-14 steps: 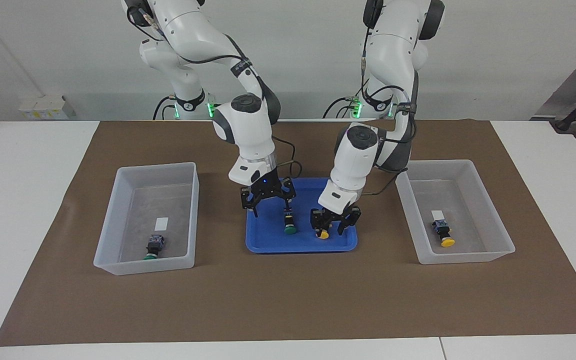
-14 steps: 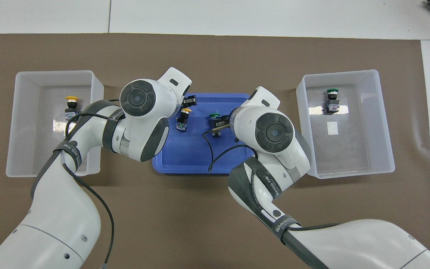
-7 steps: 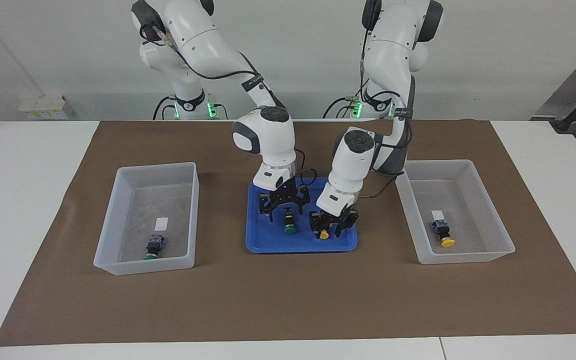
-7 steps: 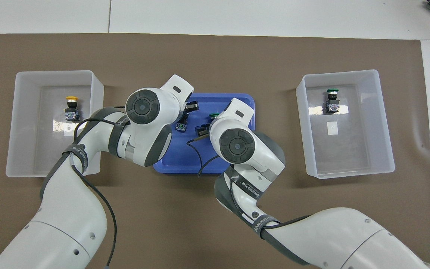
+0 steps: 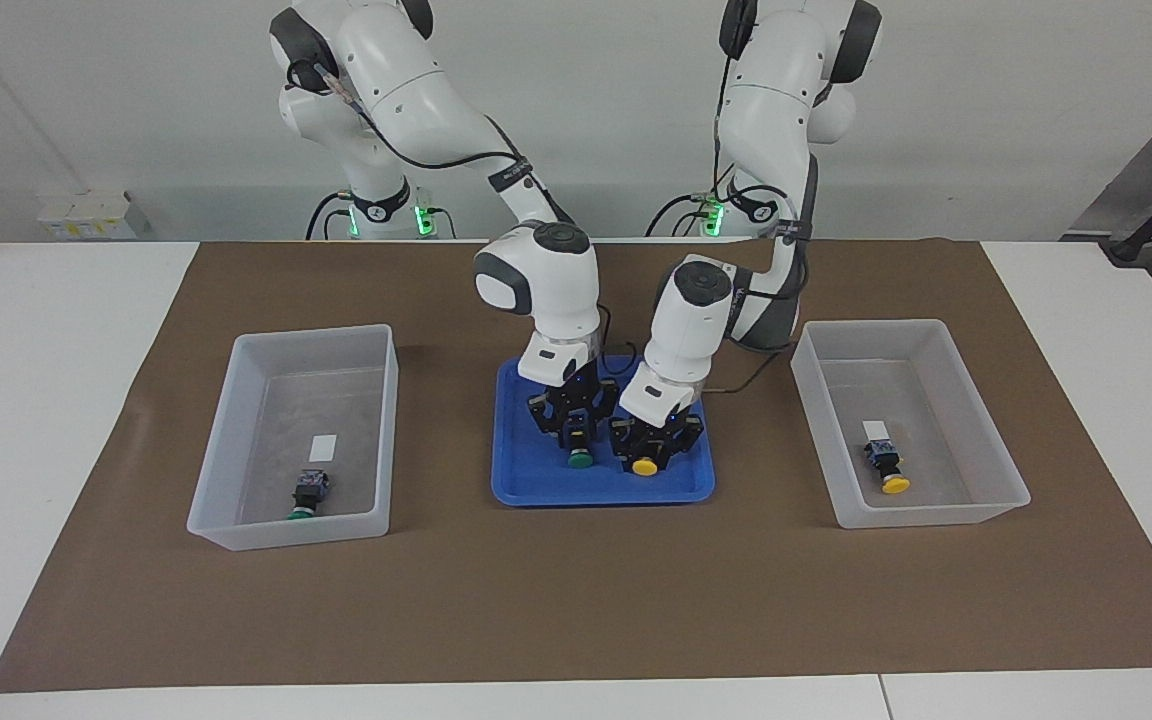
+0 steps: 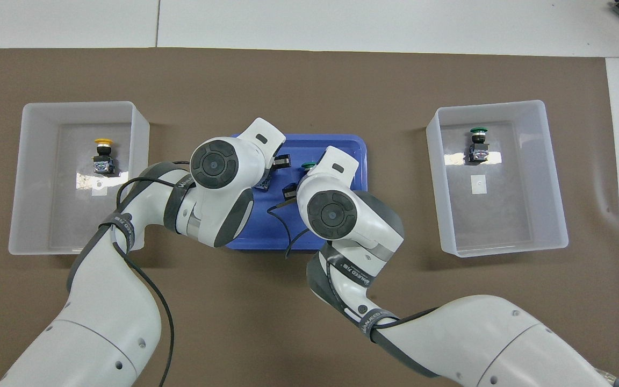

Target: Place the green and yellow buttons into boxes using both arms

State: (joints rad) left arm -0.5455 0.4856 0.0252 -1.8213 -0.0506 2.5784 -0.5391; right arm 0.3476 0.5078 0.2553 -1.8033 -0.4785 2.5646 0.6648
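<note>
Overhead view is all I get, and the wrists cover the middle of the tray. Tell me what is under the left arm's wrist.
Observer: The left gripper is low over the blue tray, right at a yellow button whose cap points away from the robots.
Operator: Now give me the right gripper.
Observer: The right gripper is just as low, at the green button, which lies beside the yellow one, toward the right arm's end of the tray.
Operator: Report whether either button is off the tray.
Observer: Neither looks lifted: both caps sit down at the tray's floor.
</note>
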